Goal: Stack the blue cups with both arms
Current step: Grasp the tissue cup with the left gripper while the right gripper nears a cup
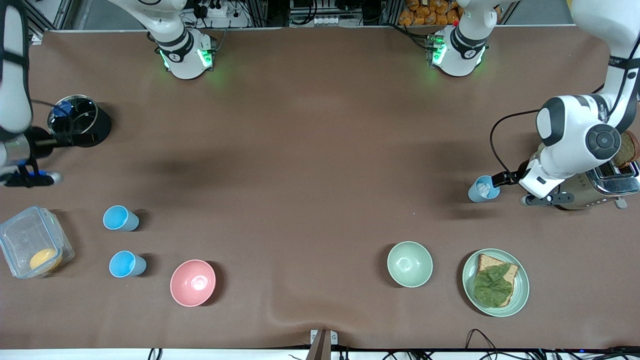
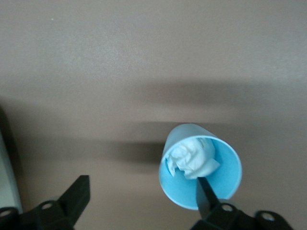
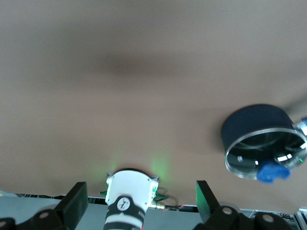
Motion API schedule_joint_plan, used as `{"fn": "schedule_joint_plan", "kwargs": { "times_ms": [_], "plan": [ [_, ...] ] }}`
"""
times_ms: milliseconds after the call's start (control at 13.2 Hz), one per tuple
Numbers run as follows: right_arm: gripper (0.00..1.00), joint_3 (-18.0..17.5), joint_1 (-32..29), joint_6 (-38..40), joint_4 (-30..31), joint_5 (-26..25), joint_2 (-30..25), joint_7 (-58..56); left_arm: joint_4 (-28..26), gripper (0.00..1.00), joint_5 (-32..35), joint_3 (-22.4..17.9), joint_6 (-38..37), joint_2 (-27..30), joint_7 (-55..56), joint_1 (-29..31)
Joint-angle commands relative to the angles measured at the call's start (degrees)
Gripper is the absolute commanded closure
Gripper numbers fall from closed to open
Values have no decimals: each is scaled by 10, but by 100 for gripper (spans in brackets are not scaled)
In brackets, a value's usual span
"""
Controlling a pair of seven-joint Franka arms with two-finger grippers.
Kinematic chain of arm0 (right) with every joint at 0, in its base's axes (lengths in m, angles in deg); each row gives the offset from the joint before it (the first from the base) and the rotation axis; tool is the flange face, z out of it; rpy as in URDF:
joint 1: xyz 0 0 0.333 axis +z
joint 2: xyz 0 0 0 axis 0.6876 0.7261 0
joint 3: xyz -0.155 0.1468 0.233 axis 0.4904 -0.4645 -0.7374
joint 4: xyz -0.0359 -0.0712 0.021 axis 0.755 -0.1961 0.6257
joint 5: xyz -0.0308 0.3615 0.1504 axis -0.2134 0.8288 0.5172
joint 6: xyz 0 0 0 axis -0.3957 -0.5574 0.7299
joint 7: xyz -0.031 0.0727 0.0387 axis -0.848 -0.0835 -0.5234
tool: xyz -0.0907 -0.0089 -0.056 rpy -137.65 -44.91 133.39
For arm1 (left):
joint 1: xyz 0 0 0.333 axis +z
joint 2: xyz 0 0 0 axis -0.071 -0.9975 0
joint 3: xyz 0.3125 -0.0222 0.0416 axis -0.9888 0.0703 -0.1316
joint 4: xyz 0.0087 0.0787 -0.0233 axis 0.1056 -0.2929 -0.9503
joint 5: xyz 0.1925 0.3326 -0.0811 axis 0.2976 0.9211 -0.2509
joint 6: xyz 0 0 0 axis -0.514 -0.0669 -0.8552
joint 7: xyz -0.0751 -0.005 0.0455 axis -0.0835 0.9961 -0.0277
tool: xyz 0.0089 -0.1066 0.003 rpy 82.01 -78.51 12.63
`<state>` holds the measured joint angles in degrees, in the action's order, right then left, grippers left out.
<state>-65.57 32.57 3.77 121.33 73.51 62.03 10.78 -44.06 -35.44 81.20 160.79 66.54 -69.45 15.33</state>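
Observation:
Two empty blue cups (image 1: 120,218) (image 1: 127,264) stand upright toward the right arm's end of the table, one nearer the front camera than the other. A third blue cup (image 1: 484,189) stands toward the left arm's end and holds crumpled white paper (image 2: 192,155). My left gripper (image 1: 509,190) is open at this cup (image 2: 225,167). In the left wrist view the left gripper (image 2: 142,187) has one finger above the rim and the other wide apart over bare table. My right gripper (image 1: 35,178) is open and empty (image 3: 140,189), up in the air beside a black pot.
A black pot with a glass lid (image 1: 77,120) (image 3: 256,129) and a clear container (image 1: 32,247) are at the right arm's end. A pink bowl (image 1: 193,282), a pale green bowl (image 1: 410,264), a plate of bread and lettuce (image 1: 495,282) and a toaster (image 1: 605,185) also stand here.

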Motion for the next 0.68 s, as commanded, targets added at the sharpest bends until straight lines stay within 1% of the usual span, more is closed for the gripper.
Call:
{"fn": "schedule_joint_plan", "kwargs": {
  "times_ms": [0,76,152,227,303,379,455,606],
  "plan": [
    [0,-5,-20,-26,-49,6,101,-25,-15,20,-9,3,29,-10,-21,5],
    [0,-6,-29,-44,-59,8,129,-25,-15,32,-9,4,32,-16,-22,5],
    [0,-6,-29,-66,-68,11,146,-26,-15,53,-9,5,34,-19,-21,5],
    [0,-7,-23,-75,-74,8,154,-33,-15,62,-9,6,39,-25,-21,4],
    [0,-7,-20,-83,-81,7,159,-41,-15,74,-9,7,43,-27,-21,4],
    [0,-7,-16,-96,-101,6,165,-45,-15,100,-9,8,43,-29,-14,1],
    [0,-7,-15,-104,-127,5,175,-62,-12,100,-10,11,43,-26,-11,-2],
    [0,-8,-12,-106,-139,6,173,-111,2,100,-10,39,41,-23,4,-2]
  ]
}}
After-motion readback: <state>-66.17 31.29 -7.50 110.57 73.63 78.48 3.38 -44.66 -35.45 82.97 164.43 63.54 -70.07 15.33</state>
